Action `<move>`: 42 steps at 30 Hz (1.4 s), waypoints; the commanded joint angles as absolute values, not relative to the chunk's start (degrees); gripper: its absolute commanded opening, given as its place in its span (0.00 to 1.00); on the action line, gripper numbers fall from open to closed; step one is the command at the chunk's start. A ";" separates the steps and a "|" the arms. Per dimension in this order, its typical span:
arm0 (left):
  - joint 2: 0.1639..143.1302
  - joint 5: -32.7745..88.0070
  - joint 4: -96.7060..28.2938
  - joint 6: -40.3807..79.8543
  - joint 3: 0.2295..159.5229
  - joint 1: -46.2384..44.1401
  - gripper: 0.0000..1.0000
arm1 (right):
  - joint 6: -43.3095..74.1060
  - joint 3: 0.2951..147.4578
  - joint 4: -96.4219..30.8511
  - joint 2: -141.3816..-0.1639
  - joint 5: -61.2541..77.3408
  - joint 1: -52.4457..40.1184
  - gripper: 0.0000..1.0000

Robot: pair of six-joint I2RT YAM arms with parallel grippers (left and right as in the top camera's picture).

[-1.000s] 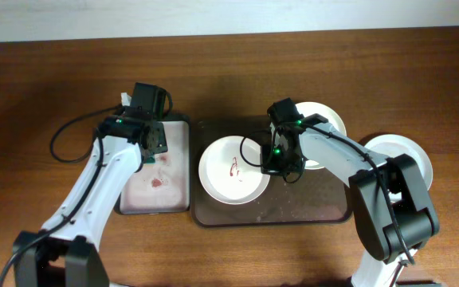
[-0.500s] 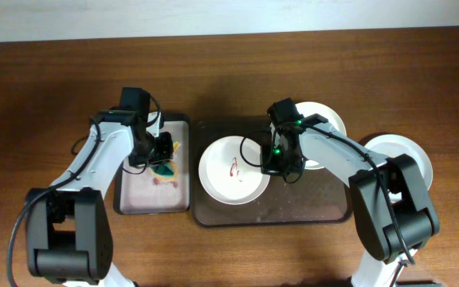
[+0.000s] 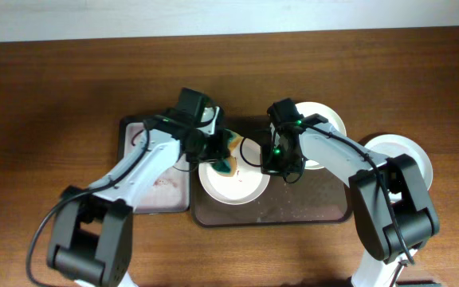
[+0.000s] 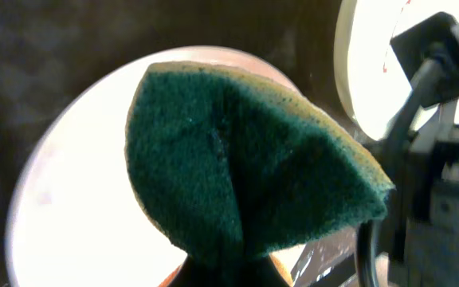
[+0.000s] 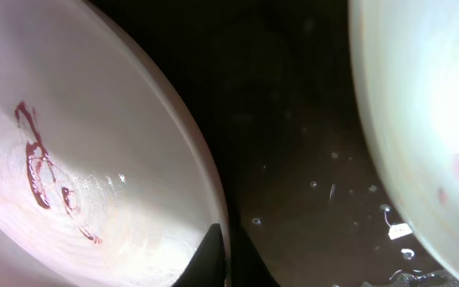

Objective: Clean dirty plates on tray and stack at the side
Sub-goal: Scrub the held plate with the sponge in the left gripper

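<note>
You had the right gripper pinched on the rim of the plate, likely to steady it, while the left gripper held the sponge over its smear.

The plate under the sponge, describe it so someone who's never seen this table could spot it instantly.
Find the dark brown tray in the middle of the wooden table. The plate is the round white one at its left end. Unlike the two white plates further right, it has a green sponge hanging over it.
</note>
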State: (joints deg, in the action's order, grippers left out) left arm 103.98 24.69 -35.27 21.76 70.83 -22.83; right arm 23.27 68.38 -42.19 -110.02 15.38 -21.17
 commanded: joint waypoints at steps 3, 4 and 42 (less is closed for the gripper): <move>111.72 28.73 -30.72 26.33 71.33 -26.70 0.00 | 22.50 67.44 -42.85 -110.37 14.41 -21.69 0.04; 112.75 28.71 -30.06 26.33 71.33 -27.46 0.00 | 22.50 67.42 -42.85 -110.37 14.41 -21.69 0.04; 109.93 14.50 -31.90 42.87 69.60 -32.27 0.00 | 22.50 67.42 -43.72 -110.37 14.39 -21.69 0.04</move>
State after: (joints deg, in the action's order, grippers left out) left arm 108.03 9.76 -35.83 38.06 72.71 -31.18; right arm 23.29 68.34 -43.20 -110.02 15.99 -21.43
